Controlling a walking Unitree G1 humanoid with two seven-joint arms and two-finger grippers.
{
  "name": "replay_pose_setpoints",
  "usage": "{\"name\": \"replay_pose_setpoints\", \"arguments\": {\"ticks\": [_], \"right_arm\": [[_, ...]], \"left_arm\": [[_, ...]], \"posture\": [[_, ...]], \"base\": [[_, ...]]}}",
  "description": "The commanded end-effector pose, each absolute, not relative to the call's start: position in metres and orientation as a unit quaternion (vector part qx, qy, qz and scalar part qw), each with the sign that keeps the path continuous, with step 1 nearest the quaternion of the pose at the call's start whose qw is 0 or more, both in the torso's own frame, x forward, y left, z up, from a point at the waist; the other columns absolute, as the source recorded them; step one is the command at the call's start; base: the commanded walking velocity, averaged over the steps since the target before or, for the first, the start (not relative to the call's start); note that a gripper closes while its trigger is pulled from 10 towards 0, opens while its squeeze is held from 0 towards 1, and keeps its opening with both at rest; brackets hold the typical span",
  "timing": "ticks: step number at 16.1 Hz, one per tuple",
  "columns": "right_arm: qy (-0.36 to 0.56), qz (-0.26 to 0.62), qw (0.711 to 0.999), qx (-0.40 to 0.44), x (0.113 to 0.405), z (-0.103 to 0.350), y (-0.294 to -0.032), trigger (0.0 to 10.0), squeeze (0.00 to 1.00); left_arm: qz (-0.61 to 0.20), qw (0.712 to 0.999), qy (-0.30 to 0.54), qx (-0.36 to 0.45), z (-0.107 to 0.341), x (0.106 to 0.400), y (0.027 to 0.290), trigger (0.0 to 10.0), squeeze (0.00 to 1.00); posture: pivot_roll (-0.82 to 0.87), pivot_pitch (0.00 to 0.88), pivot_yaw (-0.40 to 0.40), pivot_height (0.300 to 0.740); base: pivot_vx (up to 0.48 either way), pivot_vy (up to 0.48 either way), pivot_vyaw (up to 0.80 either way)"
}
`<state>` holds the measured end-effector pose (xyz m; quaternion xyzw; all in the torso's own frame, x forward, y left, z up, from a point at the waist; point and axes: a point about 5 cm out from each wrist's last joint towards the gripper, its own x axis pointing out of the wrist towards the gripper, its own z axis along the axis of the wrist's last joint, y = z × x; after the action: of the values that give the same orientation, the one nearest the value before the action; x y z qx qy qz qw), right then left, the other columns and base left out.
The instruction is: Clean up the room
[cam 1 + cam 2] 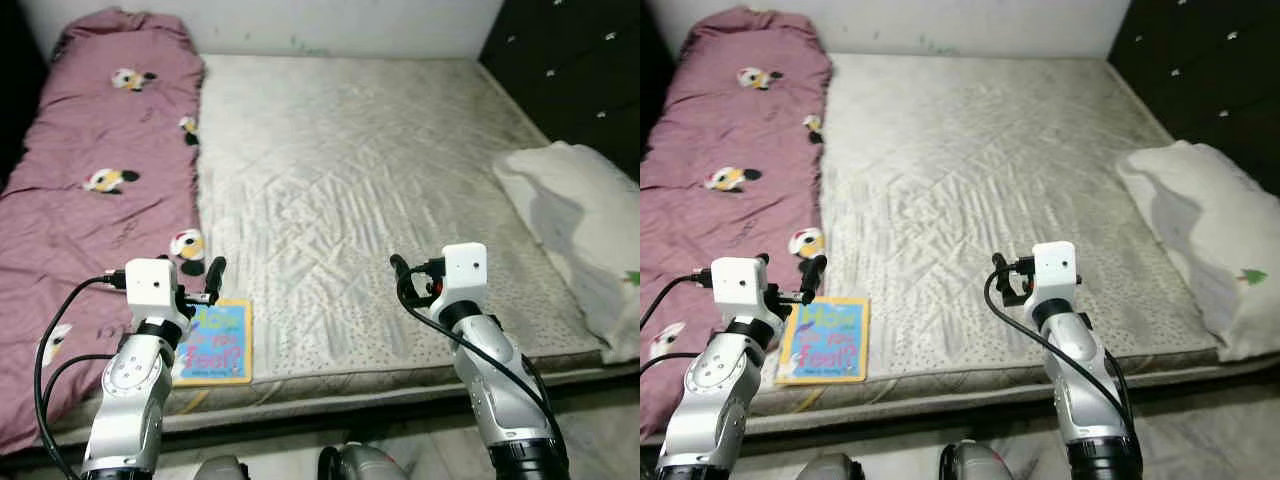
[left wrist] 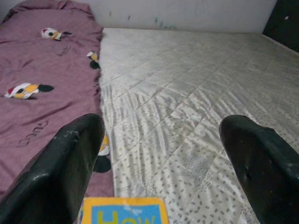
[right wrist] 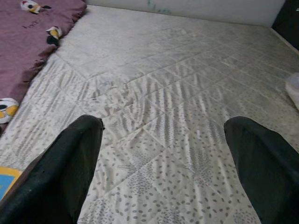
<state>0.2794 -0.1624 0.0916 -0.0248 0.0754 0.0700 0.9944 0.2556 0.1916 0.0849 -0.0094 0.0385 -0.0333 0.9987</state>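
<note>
Left wrist view: left gripper [image 2: 161, 163] jaws spread wide, nothing between them, hovering over the near mattress [image 1: 380, 200] edge just above a blue-and-yellow book [image 1: 215, 342]. The book lies flat at the near edge, touching the purple blanket [image 1: 90, 200] hem. Right gripper [image 3: 163, 163] also wide open, empty, above bare quilted mattress. Broad bare surface runs ahead to the wall. A white pillow [image 1: 585, 220] overhangs the right edge, beside a dark dresser [image 1: 580, 70].

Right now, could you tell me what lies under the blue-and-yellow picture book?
The blue-and-yellow picture book lies flat on the pale quilted mattress, beside the mauve quilt. Whatever lies beneath its cover is hidden.
</note>
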Motion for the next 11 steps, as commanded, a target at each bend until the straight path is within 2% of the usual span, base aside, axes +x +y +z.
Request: {"name": "replay_pose_setpoints", "arguments": {"ticks": [1, 11], "right_arm": [[0.079, 0.064, 0.995, -0.021, 0.2801, 0.0921, -0.1655, 10.0, 0.0], [0.1, 0.077, 0.992, -0.011, 0.2746, 0.0869, -0.1675, 10.0, 0.0]], "left_arm": [[-0.036, 0.998, 0.045, -0.012, 0.0837, 0.2547, 0.1895, 10.0, 0.0], [-0.037, 0.998, 0.047, -0.007, 0.0812, 0.2511, 0.1856, 10.0, 0.0]], "posture": [[-0.02, 0.102, -0.065, 0.74], [-0.04, 0.109, -0.063, 0.74]], "base": [[0.0, 0.48, 0.0], [0.0, 0.465, 0.0]]}}
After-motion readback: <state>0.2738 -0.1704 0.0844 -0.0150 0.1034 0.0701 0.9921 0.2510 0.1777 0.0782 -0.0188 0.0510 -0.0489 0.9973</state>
